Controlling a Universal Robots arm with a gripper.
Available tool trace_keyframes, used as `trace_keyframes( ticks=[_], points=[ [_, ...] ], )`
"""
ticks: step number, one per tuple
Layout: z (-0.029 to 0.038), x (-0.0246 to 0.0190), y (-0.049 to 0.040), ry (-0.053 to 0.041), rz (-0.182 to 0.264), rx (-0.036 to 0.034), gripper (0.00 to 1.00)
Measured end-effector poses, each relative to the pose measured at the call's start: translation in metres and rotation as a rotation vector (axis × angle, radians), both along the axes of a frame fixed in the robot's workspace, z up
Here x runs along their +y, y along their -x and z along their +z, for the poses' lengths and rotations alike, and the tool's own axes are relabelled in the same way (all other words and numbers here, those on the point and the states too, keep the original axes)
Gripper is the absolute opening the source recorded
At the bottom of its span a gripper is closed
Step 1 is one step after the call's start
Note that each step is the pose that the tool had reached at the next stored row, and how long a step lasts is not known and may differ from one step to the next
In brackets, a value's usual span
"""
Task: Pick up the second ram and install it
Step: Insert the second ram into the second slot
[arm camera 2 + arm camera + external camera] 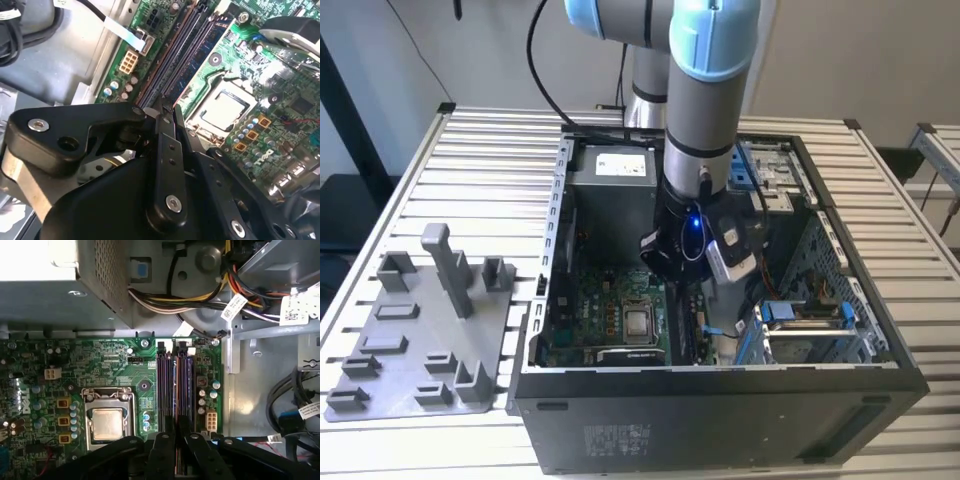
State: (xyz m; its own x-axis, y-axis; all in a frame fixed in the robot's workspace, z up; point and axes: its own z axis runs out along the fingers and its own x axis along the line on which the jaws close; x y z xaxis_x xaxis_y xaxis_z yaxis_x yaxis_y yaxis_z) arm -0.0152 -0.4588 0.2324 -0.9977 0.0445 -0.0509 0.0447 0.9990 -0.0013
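Exterior view adds the grey holder tray (420,330).

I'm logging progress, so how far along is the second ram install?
Approach looks done: the gripper is down inside the computer case, right at the memory slots. In hand: work at those slots. Left: I cannot tell whether the second ram is seated.

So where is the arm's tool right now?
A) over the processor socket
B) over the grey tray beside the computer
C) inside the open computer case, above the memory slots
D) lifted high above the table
C: the tool sits inside the computer case, lined up over the memory slots beside the processor socket.
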Motion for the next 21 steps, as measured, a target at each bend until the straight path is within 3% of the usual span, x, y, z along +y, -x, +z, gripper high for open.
trace_keyframes(
  ticks=[21],
  points=[
    [-0.0087, 0.0004, 0.0025, -0.0010, 0.000, 0.0010, 0.14]
  ],
)
